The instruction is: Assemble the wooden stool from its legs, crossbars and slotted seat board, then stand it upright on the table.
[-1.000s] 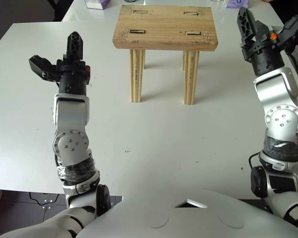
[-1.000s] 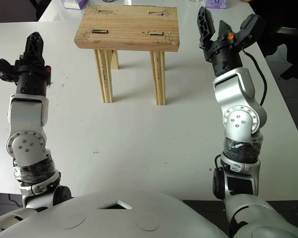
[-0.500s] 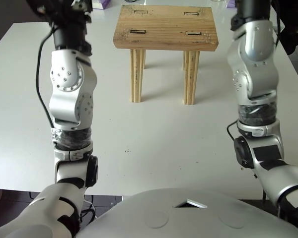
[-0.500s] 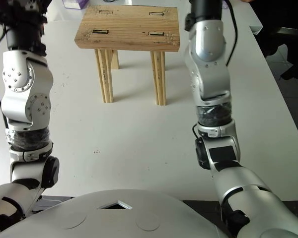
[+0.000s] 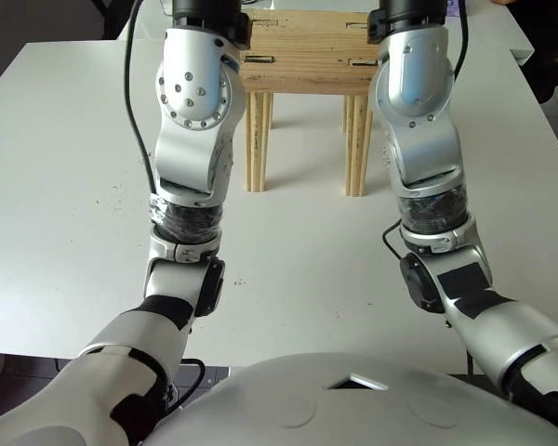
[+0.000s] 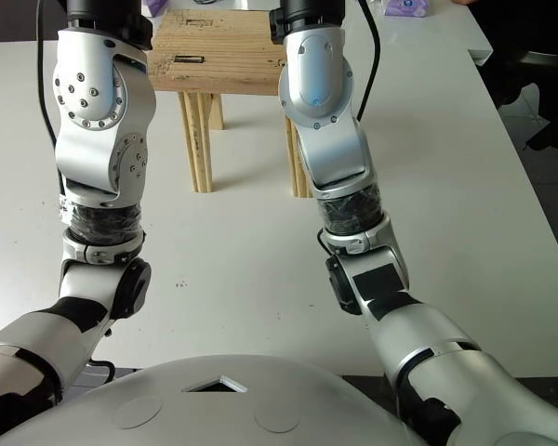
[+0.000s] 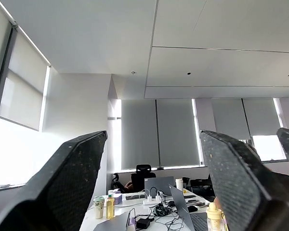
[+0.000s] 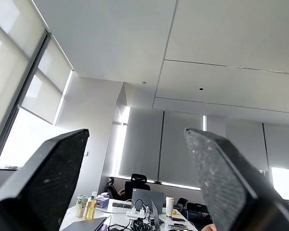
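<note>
The wooden stool point(image 5: 307, 67) stands upright at the back of the white table point(image 5: 65, 186), its slotted seat board on top and its legs point(image 5: 256, 139) on the surface. Both forearms rise straight up in front of it, the left arm point(image 5: 195, 102) covering the seat's left end and the right arm point(image 5: 418, 102) its right end. In the left wrist view my left gripper point(image 7: 154, 139) points at the ceiling, open, with nothing between its fingers point(image 7: 72, 183). My right gripper point(image 8: 137, 137) also points up, open and empty.
A purple box point(image 6: 405, 7) sits at the table's far edge, behind the stool. A dark chair point(image 6: 539, 84) stands beyond the table's right edge. A far desk with laptops and bottles point(image 7: 149, 211) lies across the room. Bare tabletop stretches in front of the stool.
Both arms have swung upward and inward from the table's sides; their grippers have risen past the top of the eye views. The stool has not moved.
</note>
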`<control>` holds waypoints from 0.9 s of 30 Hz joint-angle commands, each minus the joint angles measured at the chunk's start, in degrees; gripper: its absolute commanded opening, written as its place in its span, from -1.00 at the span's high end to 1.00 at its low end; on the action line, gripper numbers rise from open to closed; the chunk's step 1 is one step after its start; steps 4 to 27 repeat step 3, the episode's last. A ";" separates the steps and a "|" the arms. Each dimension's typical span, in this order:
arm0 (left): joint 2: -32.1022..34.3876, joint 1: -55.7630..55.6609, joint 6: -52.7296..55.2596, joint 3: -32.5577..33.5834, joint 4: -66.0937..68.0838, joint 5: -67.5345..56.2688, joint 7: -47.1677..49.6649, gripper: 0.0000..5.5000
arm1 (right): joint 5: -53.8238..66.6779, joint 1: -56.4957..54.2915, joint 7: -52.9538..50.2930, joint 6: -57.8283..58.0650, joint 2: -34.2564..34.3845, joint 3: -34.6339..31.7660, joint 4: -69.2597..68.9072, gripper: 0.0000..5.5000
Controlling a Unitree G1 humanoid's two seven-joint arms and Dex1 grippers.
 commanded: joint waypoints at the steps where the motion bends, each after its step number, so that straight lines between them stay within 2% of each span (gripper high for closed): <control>1: -0.12 -0.04 1.52 1.08 -0.03 2.89 -0.13 -0.30 | -1.87 0.64 -1.47 0.93 3.56 -0.09 -0.98 -0.34; 3: -0.57 -0.03 1.95 2.04 -0.06 3.82 0.93 -0.30 | -2.54 0.55 -1.53 1.31 5.20 0.38 -1.18 -0.34; 27: -0.57 -0.03 1.95 2.04 -0.06 3.82 0.93 -0.30 | -2.54 0.55 -1.53 1.31 5.20 0.38 -1.18 -0.34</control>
